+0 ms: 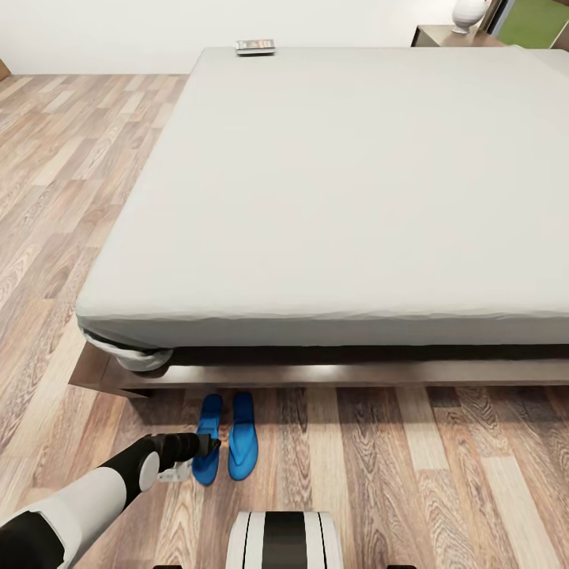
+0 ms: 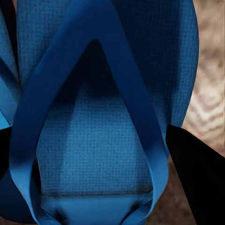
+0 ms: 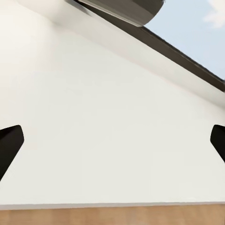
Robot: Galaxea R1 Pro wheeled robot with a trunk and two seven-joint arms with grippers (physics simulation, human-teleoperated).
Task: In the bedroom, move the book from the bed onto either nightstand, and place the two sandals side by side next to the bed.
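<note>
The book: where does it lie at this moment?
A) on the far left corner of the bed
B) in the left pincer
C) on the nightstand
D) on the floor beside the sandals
A: in the head view the book rests on the grey mattress of the bed at its far left corner, far from the two blue sandals on the floor.

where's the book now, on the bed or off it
On the bed: the book lies flat at the mattress's far corner, not on the nightstand.
</note>
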